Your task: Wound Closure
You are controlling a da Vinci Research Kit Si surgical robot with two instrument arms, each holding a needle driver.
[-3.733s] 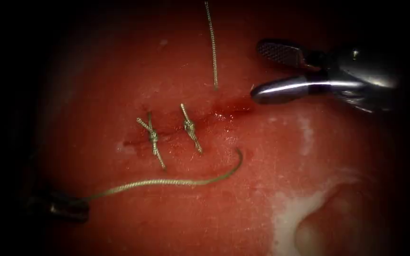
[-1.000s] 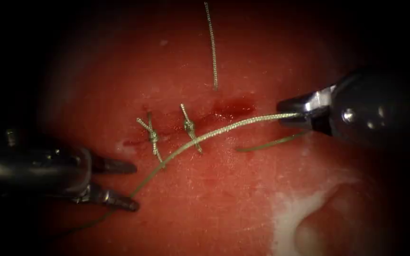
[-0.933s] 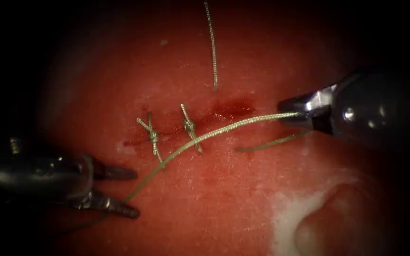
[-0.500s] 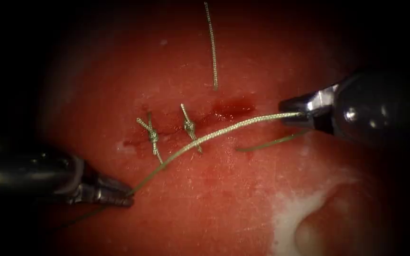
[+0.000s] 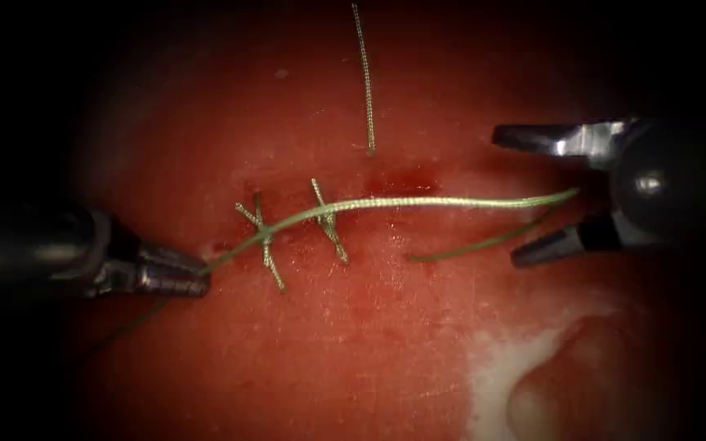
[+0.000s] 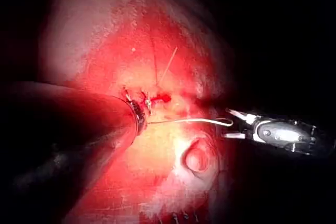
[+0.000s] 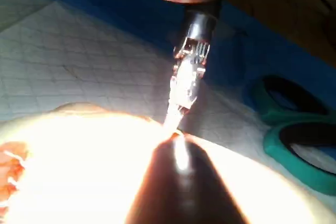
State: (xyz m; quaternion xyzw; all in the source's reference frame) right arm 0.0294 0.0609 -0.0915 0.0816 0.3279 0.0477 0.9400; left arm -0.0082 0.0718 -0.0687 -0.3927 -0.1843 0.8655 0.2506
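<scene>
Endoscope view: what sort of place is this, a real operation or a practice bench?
Most likely a suturing practice bench. The tissue is a slab with a cut holding two knotted stitches. The right wrist view shows a gridded mat and teal-handled scissors beside it.

The thread (image 5: 418, 201) runs out of sight between the closed jaws of the left gripper (image 5: 194, 282), and a dim strand below it fades into the dark at the left of the endoscope view. A second strand (image 5: 363, 77) is cut off by the endoscope view's upper edge. In the left wrist view the left arm's shaft (image 6: 68, 129) covers its own jaws and part of the cut (image 6: 157, 98). In the right wrist view glare washes out the tissue (image 7: 79, 161).
</scene>
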